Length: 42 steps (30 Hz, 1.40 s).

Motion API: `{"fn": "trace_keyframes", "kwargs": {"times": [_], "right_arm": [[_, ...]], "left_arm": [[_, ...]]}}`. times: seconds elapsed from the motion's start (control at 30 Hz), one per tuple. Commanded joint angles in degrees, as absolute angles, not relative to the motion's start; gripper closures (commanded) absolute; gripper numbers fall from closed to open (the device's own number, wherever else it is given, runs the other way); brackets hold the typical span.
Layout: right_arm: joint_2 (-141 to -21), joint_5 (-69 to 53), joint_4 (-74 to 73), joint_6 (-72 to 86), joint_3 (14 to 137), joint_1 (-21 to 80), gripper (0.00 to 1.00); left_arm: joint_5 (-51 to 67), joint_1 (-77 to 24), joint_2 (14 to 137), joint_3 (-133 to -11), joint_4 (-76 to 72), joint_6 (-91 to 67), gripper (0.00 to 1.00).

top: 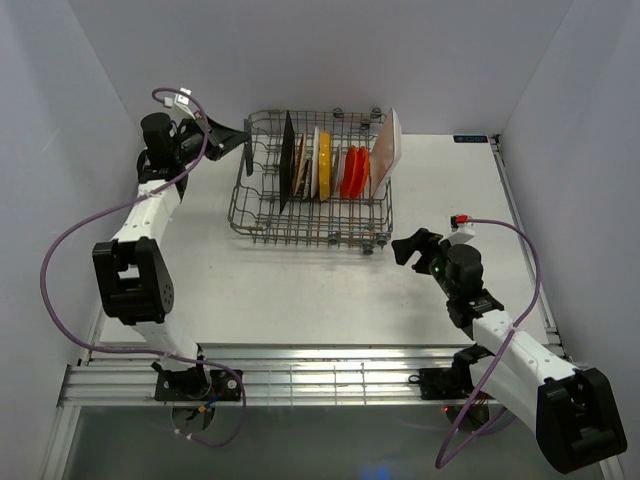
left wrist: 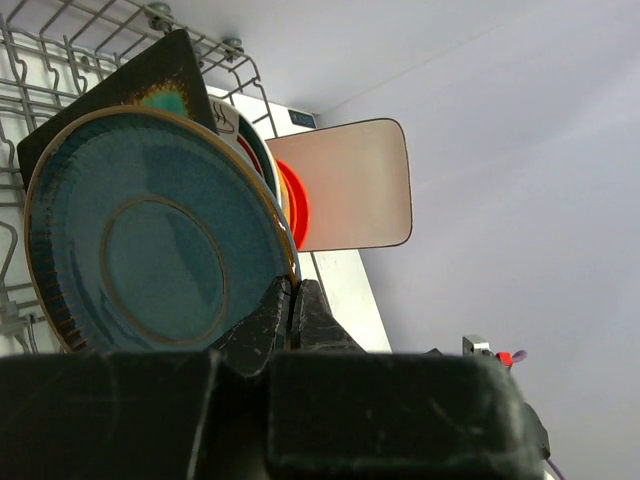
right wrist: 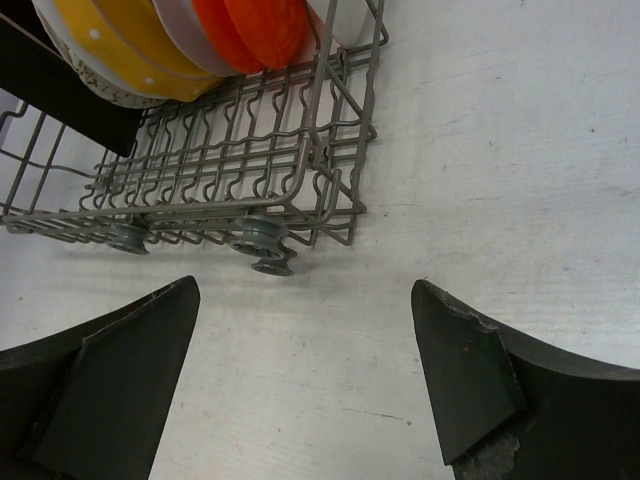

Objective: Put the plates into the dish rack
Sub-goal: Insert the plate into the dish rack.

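My left gripper (left wrist: 290,297) is shut on the rim of a round dark teal plate (left wrist: 150,250), which it holds on edge in the air over the left end of the dish rack (top: 310,236). Behind it stands the square black plate (left wrist: 165,95). Further along the rack are a yellow plate (top: 324,165), an orange-red plate (top: 352,172) and, leaning at the right end, the white rectangular plate (top: 388,150). My right gripper (top: 410,247) hangs open over bare table, just off the rack's near right corner (right wrist: 340,215), with nothing between its fingers.
White walls close in the table on the left, back and right. The right arm's purple cable (top: 520,240) loops over the table's right side. The rack rests on small grey wheels (right wrist: 258,240). Bare table (top: 300,300) lies between the rack and the arm bases.
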<state>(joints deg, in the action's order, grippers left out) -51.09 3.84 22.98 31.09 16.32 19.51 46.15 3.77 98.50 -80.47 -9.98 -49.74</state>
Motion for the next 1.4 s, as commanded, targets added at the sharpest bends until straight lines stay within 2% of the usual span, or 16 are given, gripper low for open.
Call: {"fn": "trace_keyframes", "kwargs": {"times": [0.0,0.3,0.53,1.37], "right_arm": [[-51.2,3.6,26.1,30.8,16.5,19.4,0.08],[-51.2,3.3,26.0,30.8,16.6,19.4,0.08],[-51.8,3.5,26.1,30.8,16.8,19.4,0.08],[-51.9,3.5,26.1,30.8,16.7,19.4,0.08]], "left_arm": [[49.7,3.3,100.5,-86.0,-14.1,-49.2,1.0],[53.3,2.7,111.2,-93.9,-15.2,-50.2,1.0],[53.9,2.5,115.0,-96.1,-16.5,-51.7,1.0],[55.0,2.0,120.5,-92.8,-22.9,-53.6,1.0]]}}
